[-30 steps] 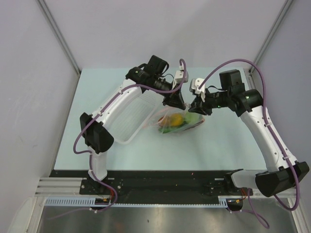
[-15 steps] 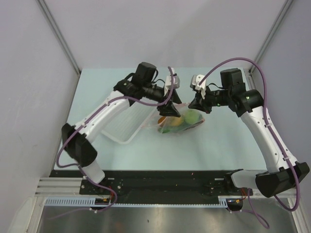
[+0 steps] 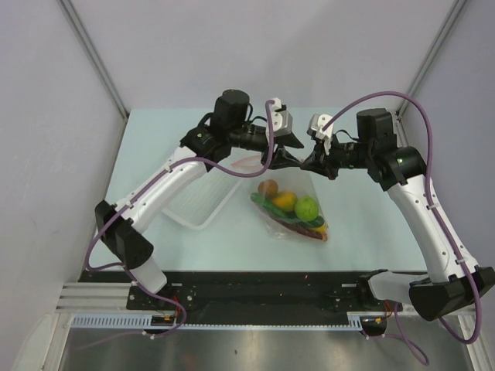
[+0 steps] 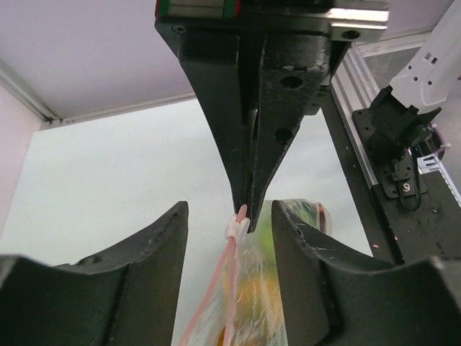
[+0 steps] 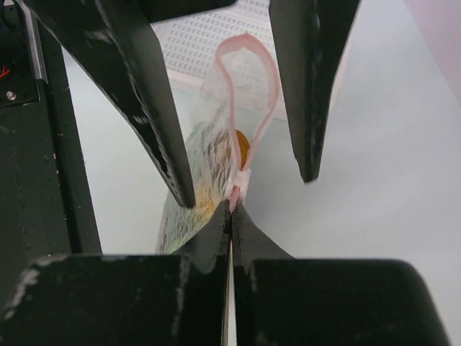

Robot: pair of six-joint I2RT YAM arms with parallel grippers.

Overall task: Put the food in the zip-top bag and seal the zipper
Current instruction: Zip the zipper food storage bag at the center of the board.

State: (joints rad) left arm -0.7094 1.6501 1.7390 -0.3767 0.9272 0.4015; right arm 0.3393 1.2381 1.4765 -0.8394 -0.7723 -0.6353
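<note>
Right gripper clamps the zipper. Left gripper gapes astride the zipper, food hanging bagged below it

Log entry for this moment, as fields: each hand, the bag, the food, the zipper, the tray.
left hand: open, one finger on each side of the zipper, not gripping it
right hand: shut on the zipper, right beside the white slider
zip-top bag: held up by its mouth edge
food: inside the bag
zipper: unsealed; beyond the slider the strip gapes in a loop
tray: left of the bag, under the left arm
</note>
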